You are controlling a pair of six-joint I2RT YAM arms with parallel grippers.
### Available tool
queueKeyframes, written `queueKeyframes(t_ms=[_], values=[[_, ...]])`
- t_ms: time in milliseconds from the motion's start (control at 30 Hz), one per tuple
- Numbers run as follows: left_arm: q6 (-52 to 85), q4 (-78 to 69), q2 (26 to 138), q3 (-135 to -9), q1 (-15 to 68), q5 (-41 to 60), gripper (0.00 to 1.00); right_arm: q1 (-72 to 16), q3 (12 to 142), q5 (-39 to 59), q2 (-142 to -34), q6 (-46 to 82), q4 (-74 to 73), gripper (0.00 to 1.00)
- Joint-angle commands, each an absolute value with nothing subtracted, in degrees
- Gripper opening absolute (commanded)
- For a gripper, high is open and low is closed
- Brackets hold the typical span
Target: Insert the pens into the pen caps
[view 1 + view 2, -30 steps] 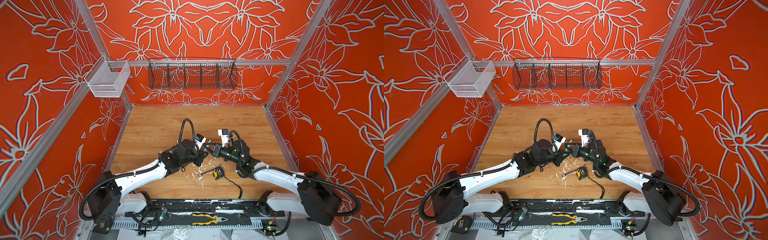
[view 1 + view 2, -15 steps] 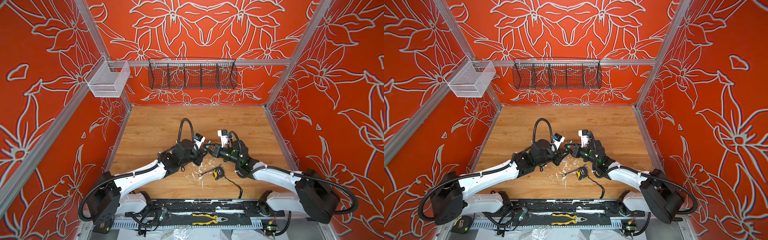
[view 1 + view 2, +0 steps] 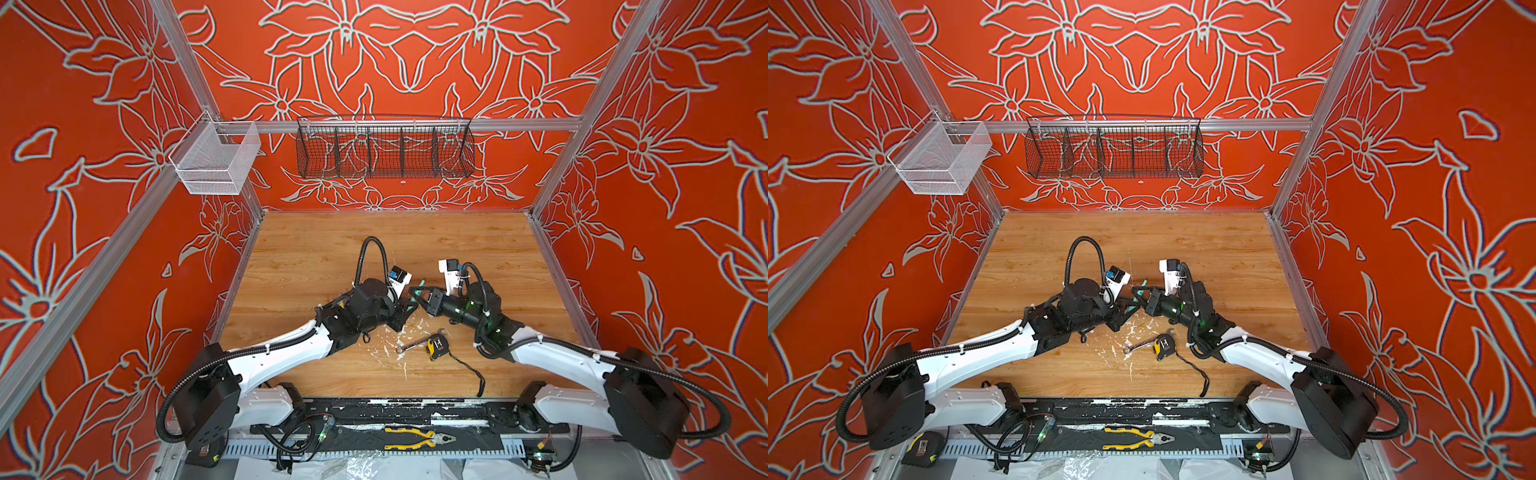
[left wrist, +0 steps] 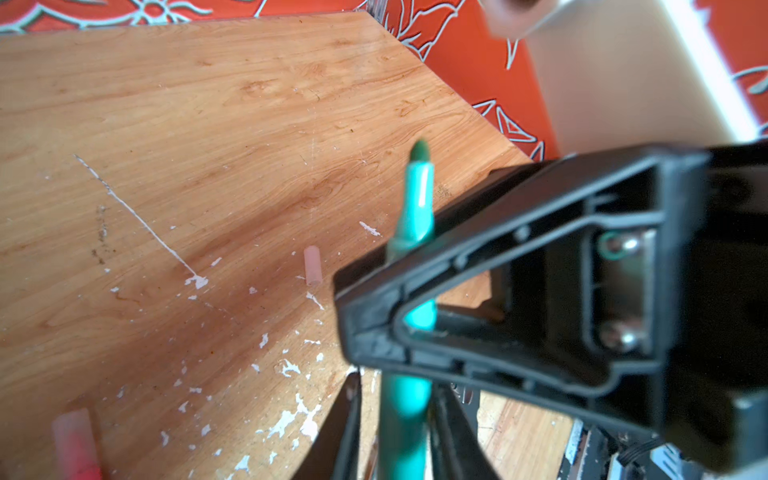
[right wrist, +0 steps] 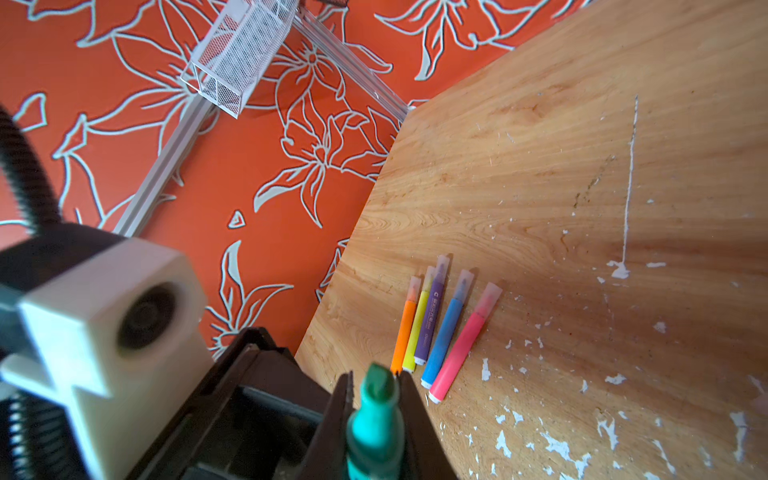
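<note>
The right gripper (image 5: 376,379) is clamped tight on the green pen (image 5: 374,436), both fingers pressed to the barrel just behind the bare felt tip. The left gripper (image 4: 399,399) straddles the same barrel farther back with its jaws a little parted. In the left wrist view we see a sliver of table between one finger and the pen. We cannot tell whether the other finger touches it.

In both top views the two grippers meet nose to nose above the middle of the wooden table (image 3: 374,245). The pen's green end pokes out between them toward the back wall.

A loose cap (image 4: 312,266), a whitish translucent tube, lies on the wood among white paint flecks (image 5: 557,449), apart from both grippers. In the right wrist view we count five more pens lying side by side in a row: an orange pen (image 5: 404,332), a yellow pen (image 5: 417,332), a purple pen (image 5: 430,322), a blue pen (image 5: 444,340) and a pink pen (image 5: 457,355). Each wears a translucent cap (image 5: 489,297). The orange and yellow barrels touch, and the pink one lies slightly splayed from the blue.

Nearer the front edge, a silver wrench (image 3: 415,344) lies just beside a yellow-and-black tape measure (image 3: 436,347), whose black cord trails forward. Yellow-handled pliers (image 3: 419,436) rest on the black rail below the table. A black wire basket (image 3: 384,151) hangs on the back wall and a white mesh basket (image 3: 216,160) on the left one.
</note>
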State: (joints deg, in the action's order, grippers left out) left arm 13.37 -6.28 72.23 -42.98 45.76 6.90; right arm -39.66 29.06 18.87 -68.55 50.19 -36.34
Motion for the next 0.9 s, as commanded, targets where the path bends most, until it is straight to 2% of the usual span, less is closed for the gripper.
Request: queueKeyframes(t_ms=[0,600,867], values=[[12.90,-5.54,73.78,-44.89,45.52,9.16,0.33,-39.93,28.26,18.63,-66.89,50.21,-37.97,0.00],[12.34,-7.83,71.33,-43.24,45.50,8.50,0.33,-40.25,27.86,19.38,-68.68,51.42,-40.07,0.00],[11.84,-7.88,72.94,-44.06,45.44,7.21,0.27,-41.04,27.85,19.16,-68.92,51.33,-40.62,0.00]])
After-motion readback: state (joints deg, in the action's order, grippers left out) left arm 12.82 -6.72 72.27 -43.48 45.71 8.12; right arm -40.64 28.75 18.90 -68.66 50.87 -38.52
